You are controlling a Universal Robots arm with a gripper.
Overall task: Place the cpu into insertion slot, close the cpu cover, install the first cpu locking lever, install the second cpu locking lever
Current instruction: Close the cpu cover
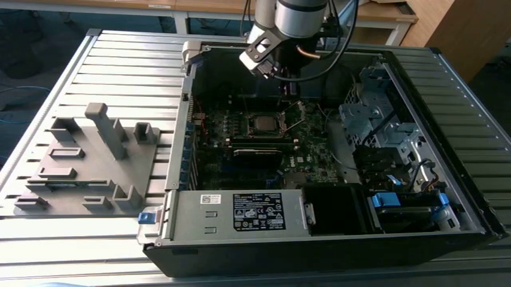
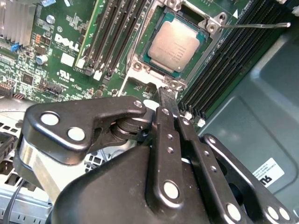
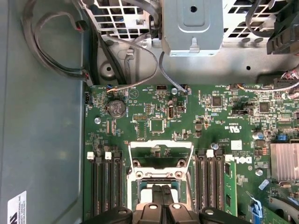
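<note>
The cpu (image 2: pixel 175 43), a silvery square chip, lies flat in the insertion slot (image 2: pixel 140 60) on the green motherboard. The slot also appears mid-board in the exterior view (image 1: pixel 264 123). The cpu cover (image 3: pixel 161 144), a silvery frame with a big window, stands raised on its hinge at the socket's edge. A thin wire locking lever (image 2: pixel 254 25) sticks out free from a socket corner. My gripper (image 2: pixel 169 95) is shut with nothing between its black fingers (image 3: pixel 163 198), and its tips sit right at the cover's hinge side. In the exterior view the gripper (image 1: pixel 288 89) hangs just behind the socket.
Black memory slots (image 2: pixel 114 32) flank the socket on both sides. A finned heat sink (image 3: pixel 284 161), loose cables (image 3: pixel 140 70) and a metal drive cage (image 1: pixel 375 116) crowd the case. A grey fixture block (image 1: pixel 88 158) lies at the exterior view's left, outside the case.
</note>
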